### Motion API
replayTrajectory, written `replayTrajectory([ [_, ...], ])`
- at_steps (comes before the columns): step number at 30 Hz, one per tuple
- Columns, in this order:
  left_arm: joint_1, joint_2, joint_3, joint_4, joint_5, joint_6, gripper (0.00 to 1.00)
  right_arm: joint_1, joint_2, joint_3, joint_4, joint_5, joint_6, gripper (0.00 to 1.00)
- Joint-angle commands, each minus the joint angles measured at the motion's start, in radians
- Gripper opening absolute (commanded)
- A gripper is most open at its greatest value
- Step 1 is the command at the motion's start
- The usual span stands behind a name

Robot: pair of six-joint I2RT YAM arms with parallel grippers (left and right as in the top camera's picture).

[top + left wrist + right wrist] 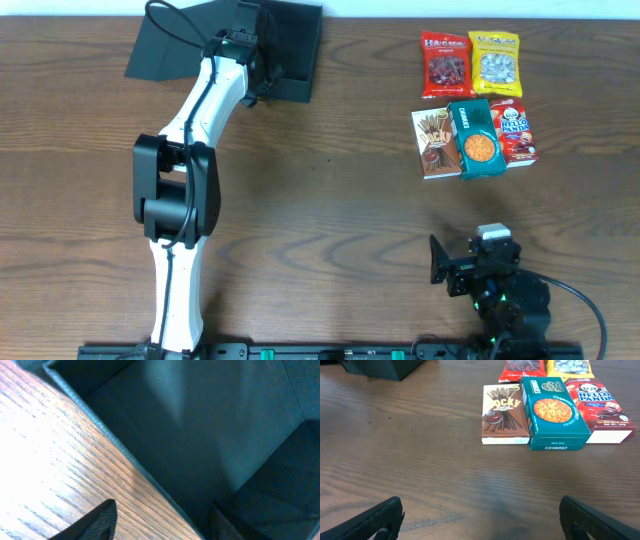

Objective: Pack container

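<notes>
Wooden desk (pixel 330 220) holds the container (pixel 300 40) at upper left; our left jaws straddle its wall, spread, so we should pinch it squarely while the right jaws, also spread, stay still.

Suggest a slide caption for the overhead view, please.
Left hand at the edge of the open container; five snacks lie ahead of the right hand.

A teal cookie box (pixel 477 140) is flanked on the bench (pixel 330 200) by a Pocky box (pixel 433 143) and a Hello Panda box (pixel 515 131).
</notes>
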Motion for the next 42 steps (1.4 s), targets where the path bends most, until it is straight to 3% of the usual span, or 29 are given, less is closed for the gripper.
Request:
replayTrajectory([
  [1,0.002,0.014,0.019,-0.005,-0.019,0.006,0.55,0.013,-0.005,-0.007,-0.001,0.0,-0.018,0.99],
  [9,0.002,0.014,0.019,-0.031,-0.027,0.035,0.44,0.013,-0.005,-0.007,-0.001,0.0,-0.018,0.99],
  [12,0.002,0.014,0.019,-0.055,-0.027,0.035,0.36,0.013,-0.005,-0.007,-0.001,0.0,-0.018,0.99],
  [24,0.002,0.014,0.019,-0.183,-0.03,0.156,0.15,0.013,-0.005,-0.007,-0.001,0.0,-0.018,0.99],
  [29,0.001,0.014,0.019,-0.228,-0.03,0.262,0.13,0.013,-0.005,-0.007,-0.001,0.0,-0.018,0.99],
  [33,0.001,0.013,0.019,-0.267,-0.029,0.325,0.06,0.013,-0.005,-0.007,-0.001,0.0,-0.018,0.99],
  [42,-0.013,-0.04,0.021,-0.327,-0.054,0.43,0.06,0.013,-0.005,-0.007,-0.001,0.0,-0.018,0.99],
])
